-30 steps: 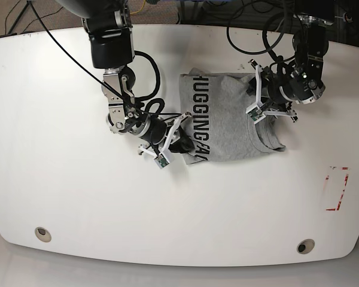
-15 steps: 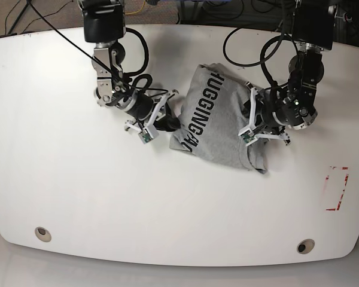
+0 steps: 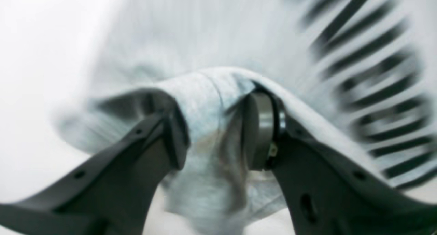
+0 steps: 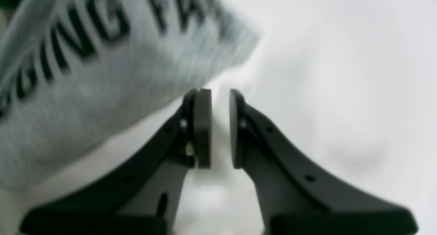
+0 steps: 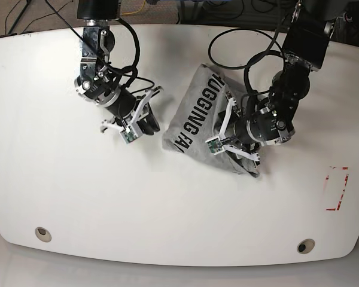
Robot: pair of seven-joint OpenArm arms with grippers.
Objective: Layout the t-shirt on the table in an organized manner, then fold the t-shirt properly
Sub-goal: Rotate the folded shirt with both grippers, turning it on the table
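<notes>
The grey t-shirt (image 5: pixel 194 116) lies bunched and slanted at the middle of the white table (image 5: pixel 78 197), its black lettering running along its left side. My left gripper (image 5: pixel 218 143) is at the shirt's lower right part. In the left wrist view it (image 3: pixel 213 125) is shut on a bunched fold of the t-shirt (image 3: pixel 191 40), which drapes over one finger. My right gripper (image 5: pixel 145 119) is left of the shirt and apart from it. In the right wrist view it (image 4: pixel 220 125) stands a narrow gap open and empty above the table, with the t-shirt (image 4: pixel 68 84) at the upper left.
A red-lined rectangular mark (image 5: pixel 337 188) is near the right edge. Two round metal grommets (image 5: pixel 42 234) (image 5: pixel 304 246) sit near the front edge. Black cables hang over the back of the table behind both arms.
My right gripper has let go of the shirt and moved left and back. My left gripper has dragged the shirt left and forward, and it has turned and bunched up.
</notes>
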